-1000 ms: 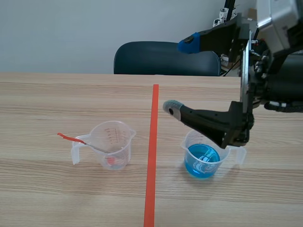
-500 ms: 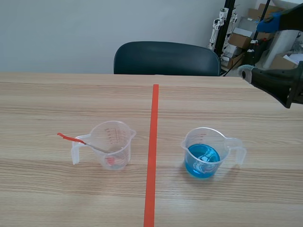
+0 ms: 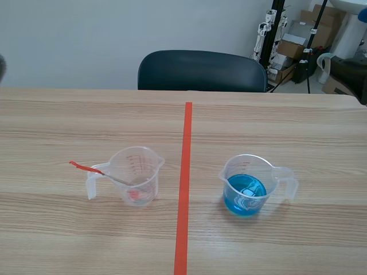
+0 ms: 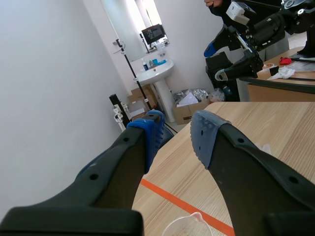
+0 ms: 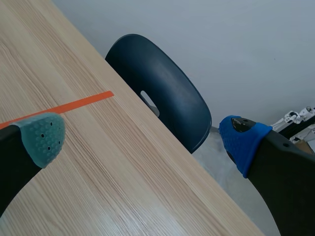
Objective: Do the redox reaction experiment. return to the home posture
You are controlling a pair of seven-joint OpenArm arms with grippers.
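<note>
We are looking across a pale wood-grain table (image 3: 298, 126), where an orange-red tape line (image 3: 184, 183) is running away from us down the middle. On its left side a clear measuring cup (image 3: 136, 175) is standing upright with a red-handled stirrer (image 3: 92, 169) leaning in it. On its right side, well apart, a second cup (image 3: 248, 186) is holding blue liquid. A dark blue chair (image 3: 200, 70) is sitting behind the far edge against a plain white wall (image 3: 86, 40), and cardboard boxes (image 3: 295, 43) are stacking up in the corner.

The wrist views are giving us what the scene view is hardly showing: the claws. The left claw (image 4: 177, 132) is hanging released over the table, its blue pads parted with nothing between them, and a white washbasin (image 4: 155, 69) is standing by the wall beyond. The right claw (image 5: 142, 137) is likewise released, fingers wide apart above the wood, facing the chair.
</note>
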